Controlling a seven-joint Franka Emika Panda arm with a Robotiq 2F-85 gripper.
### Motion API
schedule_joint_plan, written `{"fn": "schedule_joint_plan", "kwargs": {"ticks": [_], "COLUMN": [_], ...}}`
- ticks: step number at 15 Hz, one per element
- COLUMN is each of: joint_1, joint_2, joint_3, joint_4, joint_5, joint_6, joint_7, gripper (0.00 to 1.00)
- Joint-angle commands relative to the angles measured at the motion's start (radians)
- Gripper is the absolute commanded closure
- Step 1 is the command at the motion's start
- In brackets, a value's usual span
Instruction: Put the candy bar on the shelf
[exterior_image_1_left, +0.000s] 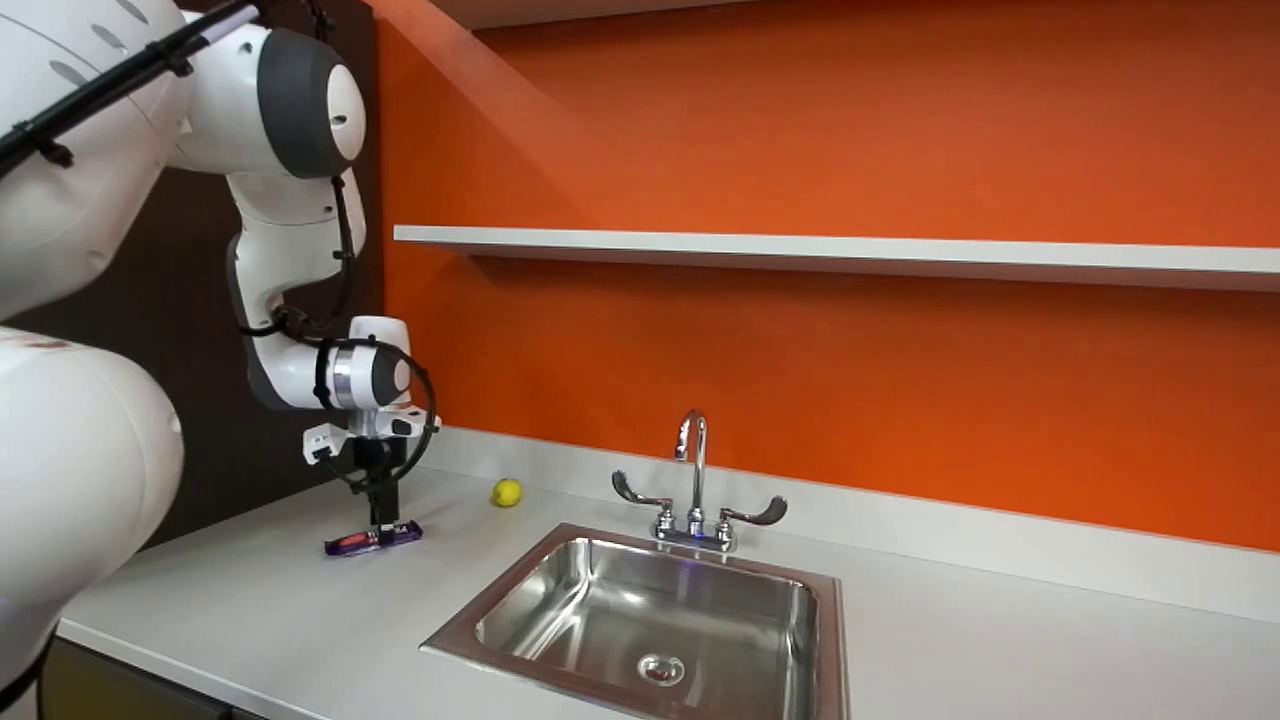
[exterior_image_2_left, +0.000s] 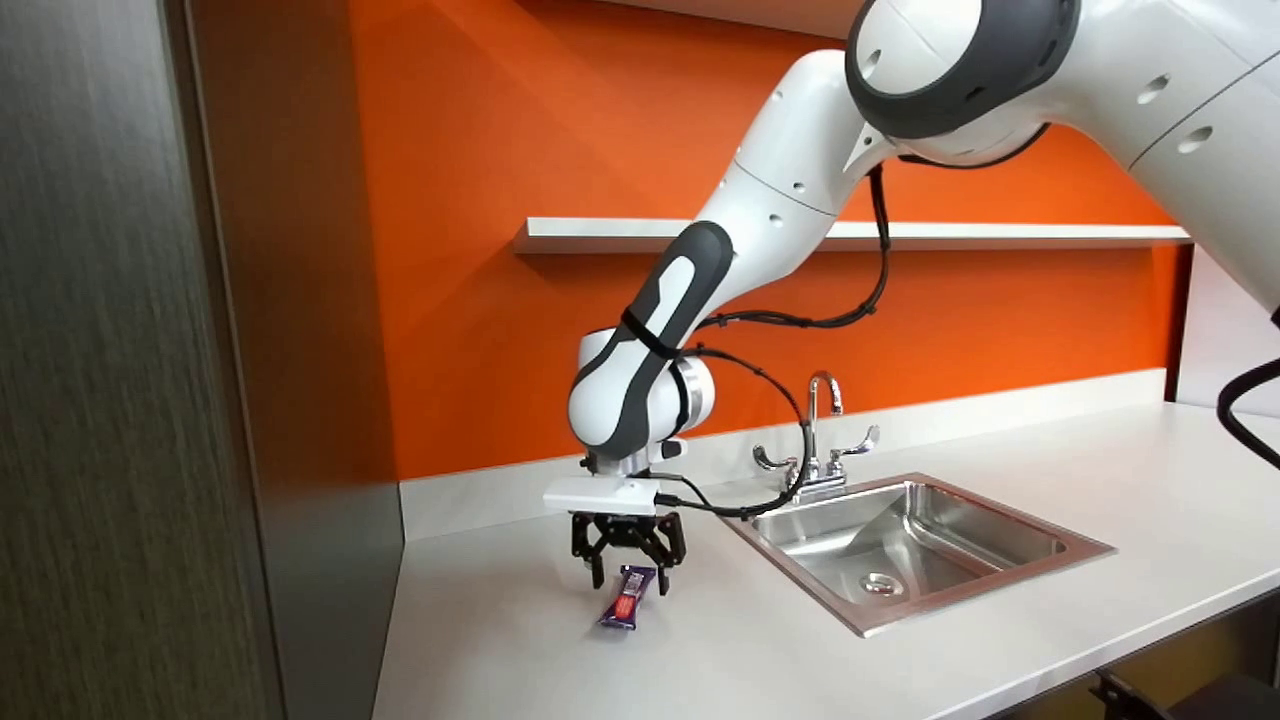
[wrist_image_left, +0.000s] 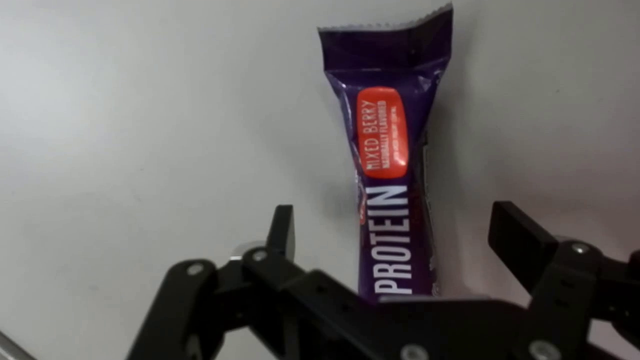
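The candy bar is a slim purple wrapped bar with a red patch, lying flat on the white countertop. It shows in both exterior views (exterior_image_1_left: 348, 543) (exterior_image_2_left: 623, 608) and large in the wrist view (wrist_image_left: 390, 135). My gripper (exterior_image_1_left: 384, 538) points down over it, fingers open. In an exterior view the fingertips (exterior_image_2_left: 631, 585) stand to either side of the bar's far part. In the wrist view the fingers (wrist_image_left: 393, 212) are apart from the bar, with gaps on both sides; the bar's near end is hidden behind the gripper. The white shelf (exterior_image_1_left: 830, 245) (exterior_image_2_left: 1000, 232) spans the orange wall, well above.
The countertop (exterior_image_1_left: 280, 620) holds a steel sink (exterior_image_1_left: 830, 630) with a faucet (exterior_image_1_left: 697, 480) behind it. A small yellow lemon (exterior_image_1_left: 507, 492) lies near the backsplash. A dark panel (exterior_image_2_left: 290, 400) stands at the counter's left end. In an exterior view the arm covers part of the shelf.
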Motion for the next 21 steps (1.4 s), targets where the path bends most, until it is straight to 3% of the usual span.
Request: {"fn": "schedule_joint_plan", "kwargs": {"ticks": [1, 9, 15, 21], "joint_1": [0.014, 0.02, 0.022, 0.023], "joint_2": [0.007, 0.015, -0.001, -0.112], "joint_3": [-0.015, -0.015, -0.018, -0.044], "joint_4": [0.008, 0.004, -0.005, -0.085], "joint_5": [0.014, 0.013, -0.001, -0.069], "joint_6": [0.015, 0.05, 0.053, 0.049], "joint_7": [0.036, 0.059, 0.042, 0.003], "gripper": [0.26, 0.88, 0.92, 0.93]}}
